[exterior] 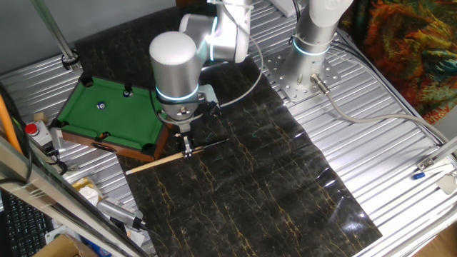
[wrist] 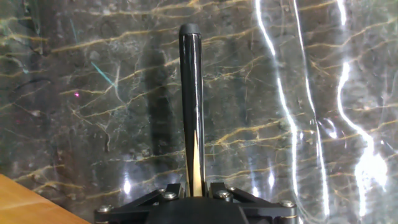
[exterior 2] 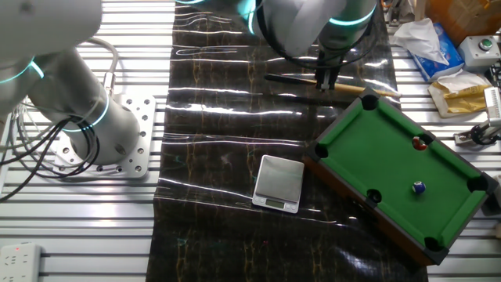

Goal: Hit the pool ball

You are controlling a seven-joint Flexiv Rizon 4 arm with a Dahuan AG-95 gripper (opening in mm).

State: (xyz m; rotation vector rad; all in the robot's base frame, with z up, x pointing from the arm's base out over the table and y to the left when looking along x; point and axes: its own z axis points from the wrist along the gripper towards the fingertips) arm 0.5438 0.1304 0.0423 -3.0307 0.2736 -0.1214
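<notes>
Surroundings: a silver digital scale [exterior 2: 279,183] sits on the mat at 9 o'clock of the mini pool table [exterior 2: 399,168].
Counter: ribbed metal counter [exterior: 400,93] under a dark marble-pattern mat [exterior: 271,178].
Pool ball: small blue ball [exterior 2: 419,187] on the green felt; a red ball [exterior 2: 419,142] lies by a pocket.
Tool: tool [exterior: 187,148] clamps the cue stick [exterior: 153,165], which is held just above the mat beside the table.

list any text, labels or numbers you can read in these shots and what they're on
No text can be read in any view.
Blue pool ball: any number is too small to make out.
Red pool ball: no marking can be made out.
Small digital scale: display and buttons are too blurred to read.
White power strip: no readable print.
Cue stick: plain black and wood, no label visible.
</notes>
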